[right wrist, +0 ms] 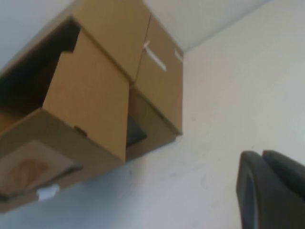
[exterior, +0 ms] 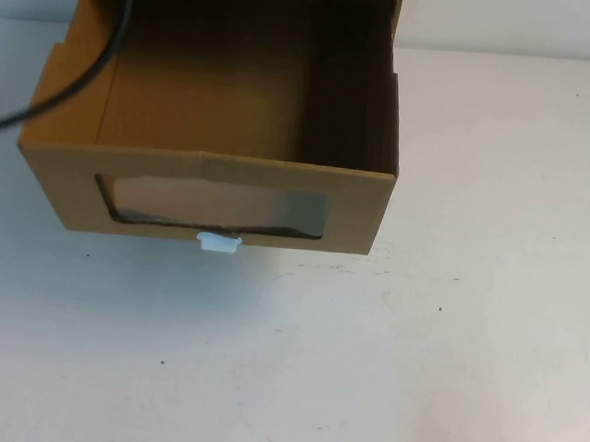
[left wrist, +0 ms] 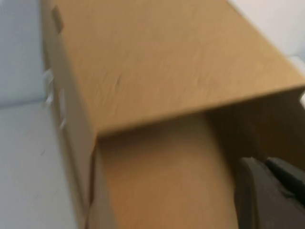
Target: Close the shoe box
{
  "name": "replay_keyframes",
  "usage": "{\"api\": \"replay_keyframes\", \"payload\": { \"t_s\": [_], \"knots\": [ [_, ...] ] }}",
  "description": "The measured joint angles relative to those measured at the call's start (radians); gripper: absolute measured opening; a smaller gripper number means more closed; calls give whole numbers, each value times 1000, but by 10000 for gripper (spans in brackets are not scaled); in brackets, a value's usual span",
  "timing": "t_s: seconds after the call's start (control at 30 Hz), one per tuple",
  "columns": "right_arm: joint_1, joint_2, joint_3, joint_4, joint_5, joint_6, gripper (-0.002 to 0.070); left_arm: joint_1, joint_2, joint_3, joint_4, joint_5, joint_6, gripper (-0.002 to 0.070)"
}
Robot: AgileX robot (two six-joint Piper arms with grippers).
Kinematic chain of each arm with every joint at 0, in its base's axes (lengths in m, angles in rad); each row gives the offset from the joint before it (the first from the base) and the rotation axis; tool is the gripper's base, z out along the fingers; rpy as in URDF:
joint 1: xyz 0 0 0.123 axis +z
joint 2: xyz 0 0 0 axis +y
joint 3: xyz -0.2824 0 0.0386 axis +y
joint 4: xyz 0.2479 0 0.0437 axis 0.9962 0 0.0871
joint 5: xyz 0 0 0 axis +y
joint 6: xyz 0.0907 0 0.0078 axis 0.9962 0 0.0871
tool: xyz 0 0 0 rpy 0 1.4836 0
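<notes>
The shoe box (exterior: 208,176) stands at the far middle of the table with its drawer pulled out toward me. Its front has a clear window (exterior: 211,206) and a white pull tab (exterior: 219,241) just below. The drawer looks empty. Neither gripper shows in the high view. In the left wrist view my left gripper (left wrist: 264,164) is shut and empty, hovering over the open drawer floor (left wrist: 162,176) near the box's outer sleeve (left wrist: 167,62). In the right wrist view my right gripper (right wrist: 261,157) is shut and empty above the white table, to the right of the box (right wrist: 86,95).
The shoe box's outer sleeve stands behind the drawer. A black cable (exterior: 84,68) crosses the drawer's far left corner. The white table (exterior: 416,369) spreads in front and to the right.
</notes>
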Motion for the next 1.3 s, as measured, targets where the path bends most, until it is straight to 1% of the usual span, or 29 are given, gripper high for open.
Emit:
{"api": "replay_keyframes", "payload": {
  "t_s": [0.1,0.2,0.27,0.33,0.47,0.63,0.73,0.77,0.83,1.0,1.1,1.13,1.2,1.3],
  "knots": [
    [0,103,-86,-9,135,-70,-14,0,205,-276,-78,144,43,-2],
    [0,225,-193,-29,276,-135,-14,0,437,-566,-121,317,41,-2],
    [0,313,-278,-57,364,-164,-14,0,572,-745,-128,368,-6,-2],
    [0,401,-371,-96,446,-178,-14,0,679,-882,-119,376,-33,-2],
    [15,579,-580,-169,545,-184,-14,0,812,-957,-109,393,-38,-2],
    [117,771,-780,-221,569,-166,-10,0,894,-963,-107,402,-34,-2],
    [240,895,-902,-321,570,-90,-10,0,917,-967,-133,389,-29,-3],
    [301,934,-938,-376,570,-49,-10,0,919,-972,-133,387,-29,-3],
    [450,1002,-996,-499,570,41,-10,0,921,-974,-134,387,-27,-2],
    [854,1189,-1114,-869,562,290,-10,0,923,-974,-140,387,-20,-2],
    [1024,1291,-1180,-1023,539,392,-10,0,923,-974,-142,387,-20,-3],
    [1062,1313,-1198,-1052,529,407,-10,0,923,-974,-142,387,-20,-3],
    [1103,1361,-1248,-1101,509,427,-10,0,923,-974,-142,387,-20,-2],
    [1110,1417,-1317,-1140,493,440,-10,0,923,-974,-144,387,-20,-3]
  ]
}}
